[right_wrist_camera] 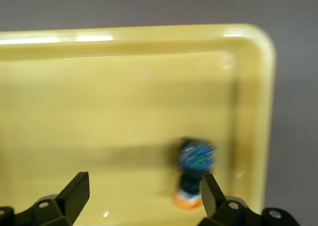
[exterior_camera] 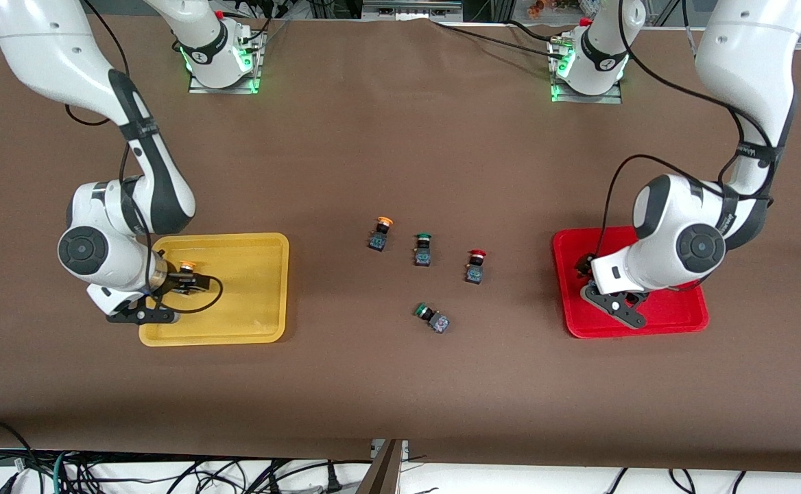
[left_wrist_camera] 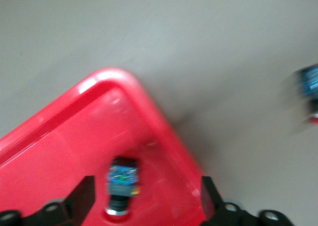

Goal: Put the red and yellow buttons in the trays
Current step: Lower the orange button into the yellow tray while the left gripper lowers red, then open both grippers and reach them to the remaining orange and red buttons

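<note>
My left gripper point(left_wrist_camera: 145, 198) is open low over the red tray point(exterior_camera: 675, 312), also in the left wrist view point(left_wrist_camera: 59, 151). A red-capped button point(left_wrist_camera: 122, 179) lies loose in the tray between the fingers. My right gripper point(right_wrist_camera: 143, 193) is open over the yellow tray point(exterior_camera: 256, 288), also in the right wrist view point(right_wrist_camera: 124, 87). A yellow-capped button point(right_wrist_camera: 195, 171) lies in it next to one finger point(right_wrist_camera: 208, 191); it also shows in the front view point(exterior_camera: 186, 266). On the table between the trays lie a yellow button point(exterior_camera: 380, 233) and a red button point(exterior_camera: 474, 266).
Two green-capped switches sit among the loose buttons: one on its side between the yellow and red ones, one on its side point(exterior_camera: 431, 317) nearer the front camera. Brown cloth covers the table. The arm bases stand along the table's edge farthest from the front camera.
</note>
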`<state>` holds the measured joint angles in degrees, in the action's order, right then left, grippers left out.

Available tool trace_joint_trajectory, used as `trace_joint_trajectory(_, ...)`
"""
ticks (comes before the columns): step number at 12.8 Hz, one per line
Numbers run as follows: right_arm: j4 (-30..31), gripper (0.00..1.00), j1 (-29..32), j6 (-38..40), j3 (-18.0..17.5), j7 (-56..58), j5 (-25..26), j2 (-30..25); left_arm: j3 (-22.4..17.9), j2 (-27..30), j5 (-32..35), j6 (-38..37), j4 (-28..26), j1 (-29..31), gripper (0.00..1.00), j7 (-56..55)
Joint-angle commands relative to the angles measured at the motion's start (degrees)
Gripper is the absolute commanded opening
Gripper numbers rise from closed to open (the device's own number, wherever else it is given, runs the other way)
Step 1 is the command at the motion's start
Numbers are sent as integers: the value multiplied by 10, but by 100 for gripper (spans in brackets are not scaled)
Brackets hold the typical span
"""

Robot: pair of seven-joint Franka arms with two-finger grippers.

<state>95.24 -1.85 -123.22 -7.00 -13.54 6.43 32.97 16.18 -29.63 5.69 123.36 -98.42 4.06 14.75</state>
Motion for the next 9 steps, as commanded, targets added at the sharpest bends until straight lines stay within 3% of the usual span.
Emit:
trace_joint_trajectory(1, -15, 100, -3, 31, -70, -115, -32, -4, 39, 5, 3, -18, 17, -31, 100, -144)
trace_joint_trajectory(2, -15, 100, -22, 27, -90, -181, -32, -4, 40, -2, 2, -10, 19, -59, 100, -215)
trace_joint_trajectory(5, -15, 100, -128, -3, -91, -331, -30, 14, 39, -46, 10, 70, 24, -117, 100, -341)
trace_joint_trajectory(9, -15, 100, -224, -61, -85, -430, -23, 53, 32, -103, 28, 157, 13, -146, 100, -374)
